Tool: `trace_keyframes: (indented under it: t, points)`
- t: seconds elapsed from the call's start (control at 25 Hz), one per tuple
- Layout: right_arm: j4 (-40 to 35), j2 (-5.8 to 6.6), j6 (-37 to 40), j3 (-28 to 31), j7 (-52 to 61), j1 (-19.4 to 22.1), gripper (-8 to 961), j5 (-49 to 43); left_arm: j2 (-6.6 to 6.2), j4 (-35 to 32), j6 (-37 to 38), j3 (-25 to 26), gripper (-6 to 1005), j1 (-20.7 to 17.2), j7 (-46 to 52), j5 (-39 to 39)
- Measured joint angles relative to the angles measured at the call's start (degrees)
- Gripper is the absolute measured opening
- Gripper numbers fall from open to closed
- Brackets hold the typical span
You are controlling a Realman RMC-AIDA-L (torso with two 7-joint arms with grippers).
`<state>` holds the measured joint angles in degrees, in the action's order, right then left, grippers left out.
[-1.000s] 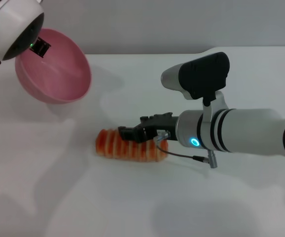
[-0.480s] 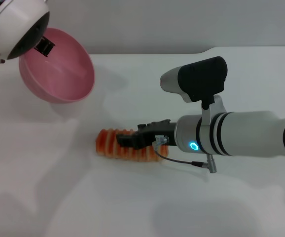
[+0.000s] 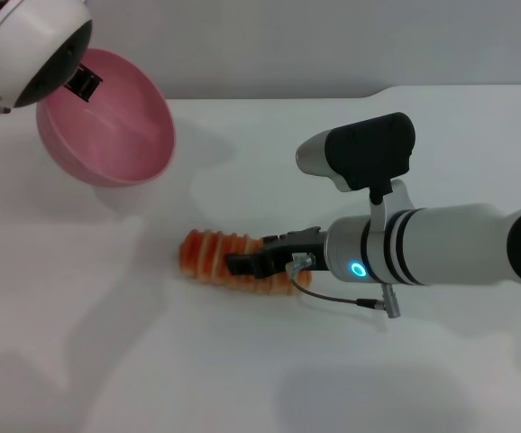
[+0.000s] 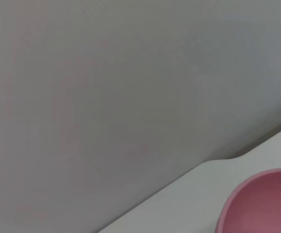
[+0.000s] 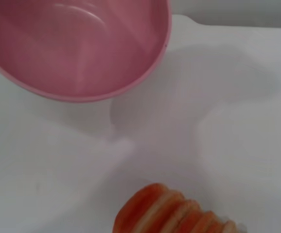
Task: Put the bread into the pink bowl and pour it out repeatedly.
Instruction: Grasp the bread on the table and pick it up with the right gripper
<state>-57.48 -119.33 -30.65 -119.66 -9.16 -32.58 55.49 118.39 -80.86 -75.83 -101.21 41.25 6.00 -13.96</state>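
The pink bowl (image 3: pixel 107 126) hangs tilted above the table's far left, its opening turned toward the middle, and my left gripper (image 3: pixel 82 83) is shut on its rim. It is empty, as the right wrist view of the bowl (image 5: pixel 77 43) shows; its edge (image 4: pixel 262 204) also shows in the left wrist view. The bread (image 3: pixel 208 255), orange-brown and ridged, lies on the white table near the middle. My right gripper (image 3: pixel 247 253) is down at the loaf's right half, open, with a finger over the top of the loaf. The bread's end (image 5: pixel 174 211) shows in the right wrist view.
The white table (image 3: pixel 242 379) ends at a grey wall (image 3: pixel 287 45) behind the bowl. My right forearm (image 3: pixel 441 253) stretches in from the right, low over the table.
My right gripper has come lower and nearer along the bread, which stays on the table. The bowl has shifted slightly right and up.
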Motion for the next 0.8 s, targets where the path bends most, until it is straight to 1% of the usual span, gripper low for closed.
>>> trace_keyframes:
  t: [0.28, 0.48, 0.72, 0.8]
  points:
    - [1.1, -0.02, -0.7, 0.0, 0.2, -1.3, 680, 0.4, 0.00, 0.0, 0.1, 0.0, 62, 0.0, 0.0, 0.0]
    - [-2.1, 0.35, -1.9, 0.7, -2.3, -0.1, 677, 0.0, -0.07, 0.0, 0.2, 0.0, 62, 0.0, -0.1, 0.0]
    - [-3.3, 0.40, -2.1, 2.1, -4.2, 0.5, 442, -0.3, -0.09, 0.0, 0.4, 0.0, 62, 0.1, -0.1, -0.2]
    - [-3.3, 0.45, -2.1, 2.4, -4.3, 0.3, 200, -0.3, -0.09, 0.0, 0.4, 0.1, 62, 0.1, -0.2, -0.2]
